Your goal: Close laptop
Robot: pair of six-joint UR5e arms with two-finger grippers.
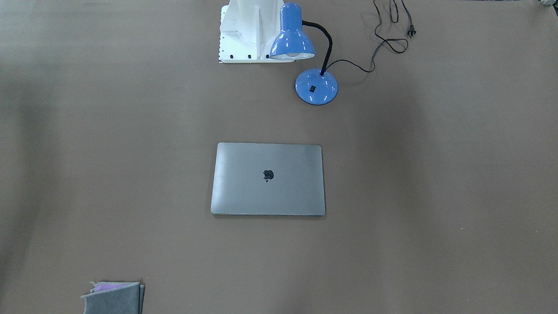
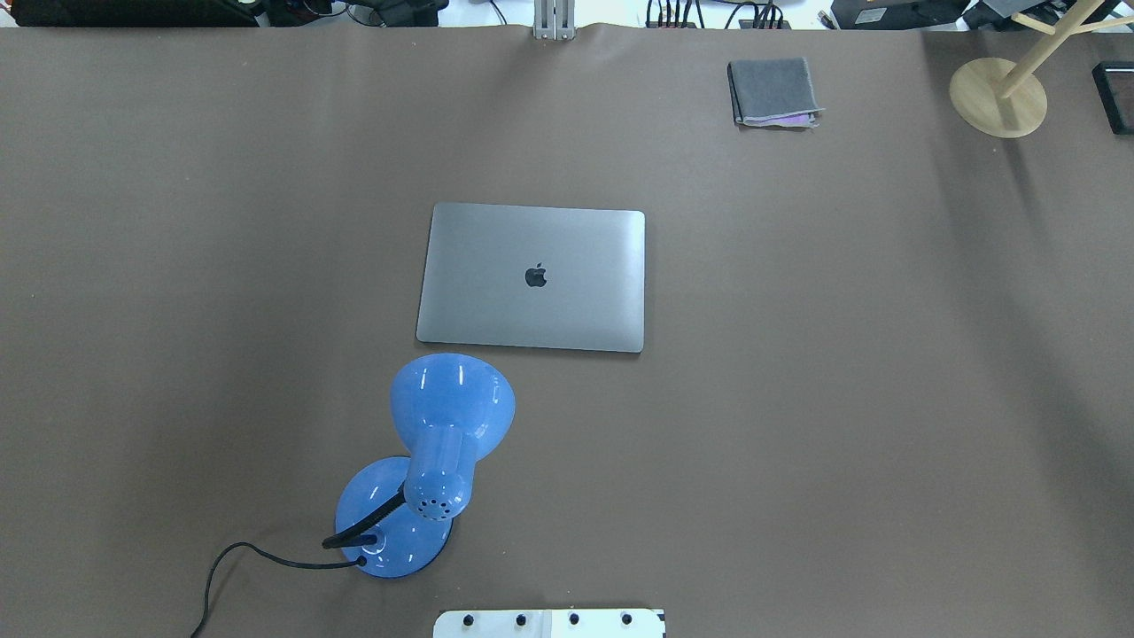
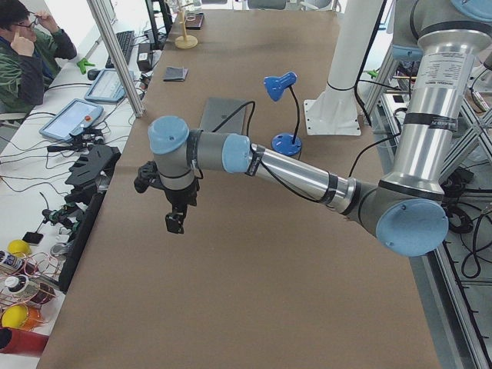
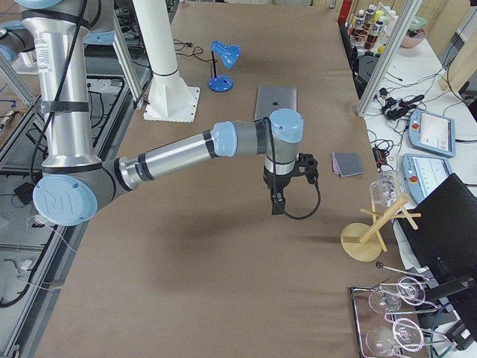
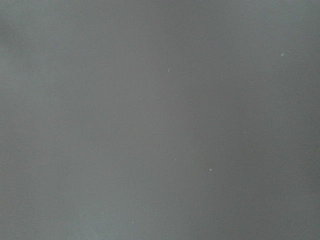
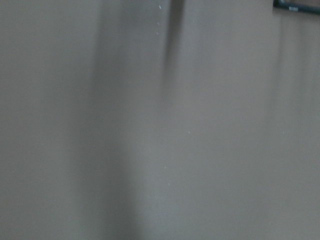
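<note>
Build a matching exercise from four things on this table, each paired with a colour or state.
Things:
1. laptop
2. lamp
3. cloth
4. plug

Colour or state:
A. blue
B. in no socket
C. lid shut
D. grey with a purple layer

Pairs: 1-C, 2-A, 3-D, 4-B

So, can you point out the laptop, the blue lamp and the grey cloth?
laptop (image 2: 534,276): overhead view, lid centre, at the logo.
blue lamp (image 2: 438,461): overhead view, narrow top of its shade.
grey cloth (image 2: 772,87): overhead view, top face.
</note>
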